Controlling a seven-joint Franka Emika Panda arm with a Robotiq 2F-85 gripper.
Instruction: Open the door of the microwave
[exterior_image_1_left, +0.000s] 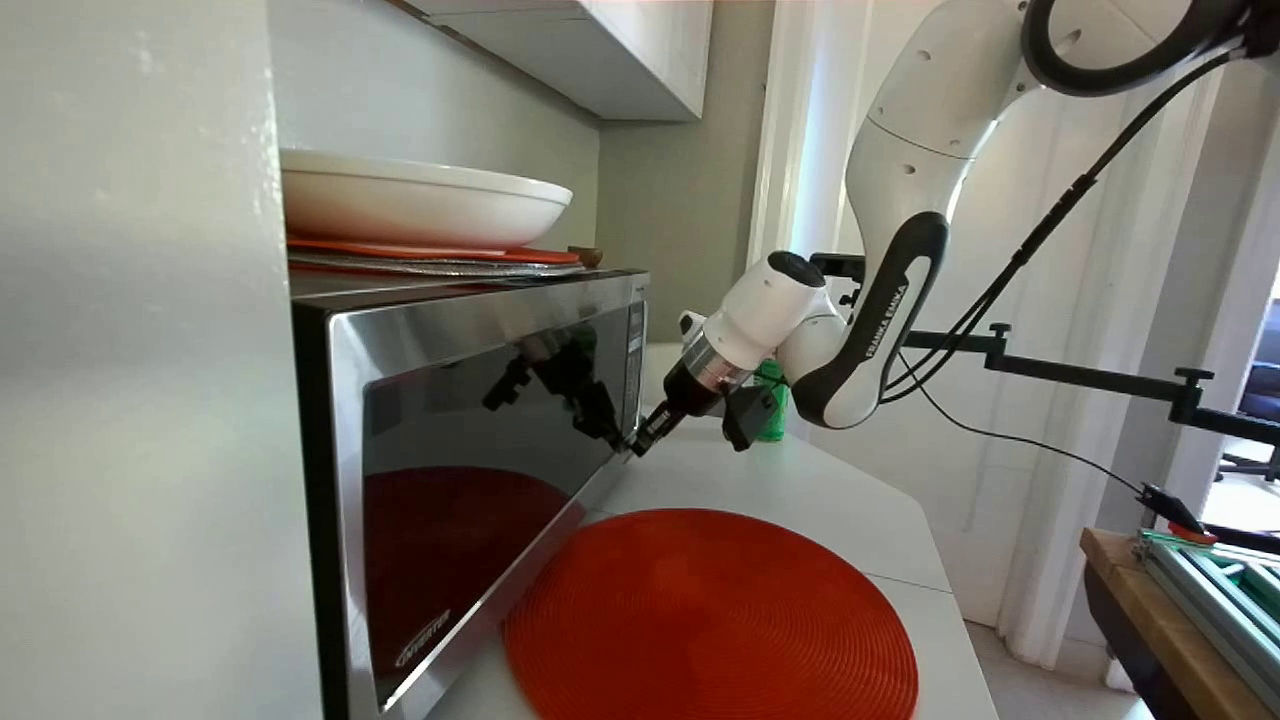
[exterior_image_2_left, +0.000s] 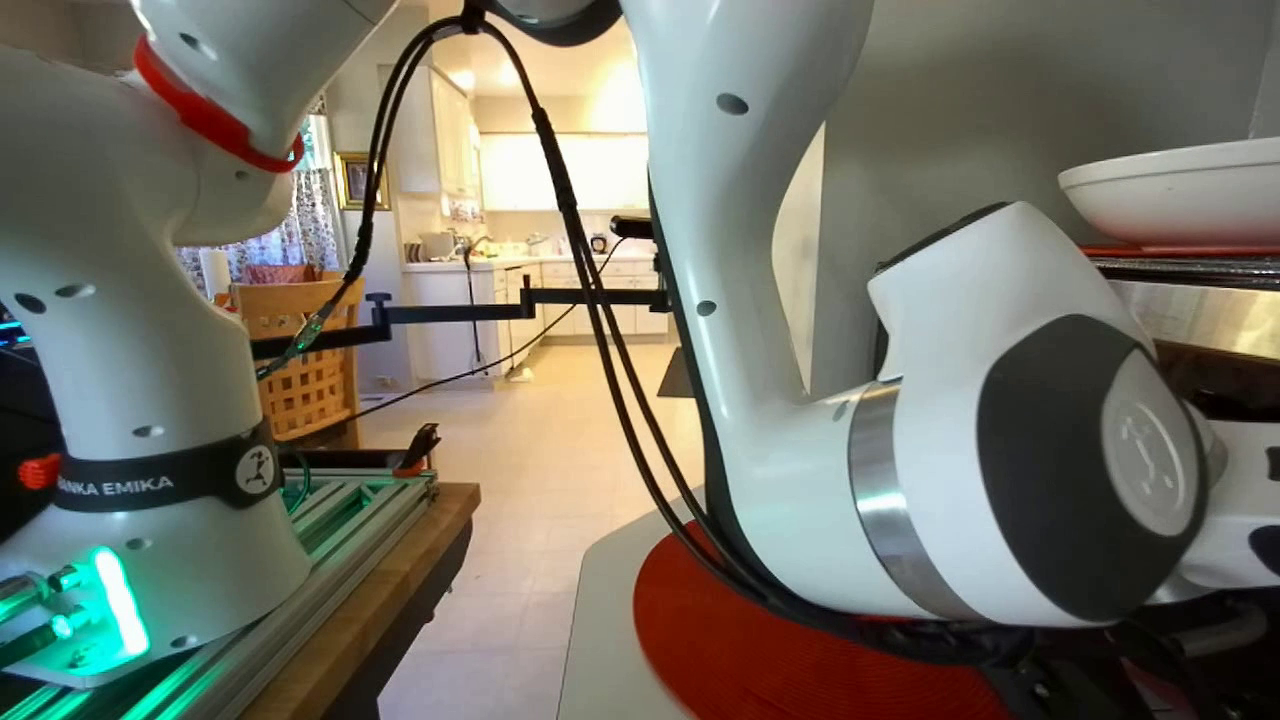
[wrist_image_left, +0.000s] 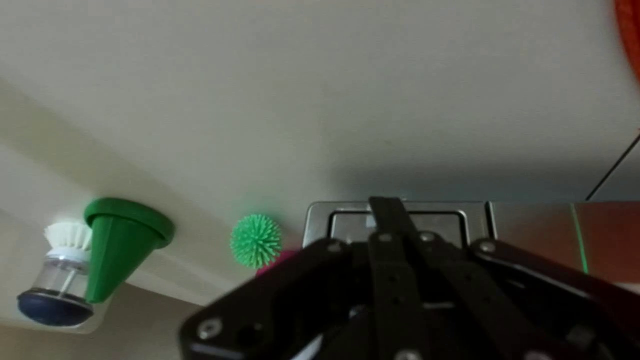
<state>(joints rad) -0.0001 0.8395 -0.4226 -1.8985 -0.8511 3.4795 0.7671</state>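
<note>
The microwave (exterior_image_1_left: 318, 480) stands on the counter in an exterior view; part of it shows at the right edge in an exterior view (exterior_image_2_left: 1190, 320). Its door (exterior_image_1_left: 450, 430) has a steel frame and dark window and lies flush with the front, closed. My gripper (exterior_image_1_left: 637, 446) is at the far lower corner of the front, tips at or very near the panel; contact cannot be told. In the wrist view the fingers (wrist_image_left: 387, 202) are together with nothing between them. They lie over a framed rectangular button (wrist_image_left: 435, 225) beside the door's edge (wrist_image_left: 535, 230).
A round red mat (exterior_image_1_left: 710, 620) lies on the white counter (exterior_image_1_left: 850, 500) before the microwave. A white bowl (exterior_image_1_left: 420, 200) sits on top of it. A green cone (wrist_image_left: 120, 245), green spiky ball (wrist_image_left: 256, 241) and brush (wrist_image_left: 60, 280) stand past the microwave. A cabinet (exterior_image_1_left: 640, 50) hangs above.
</note>
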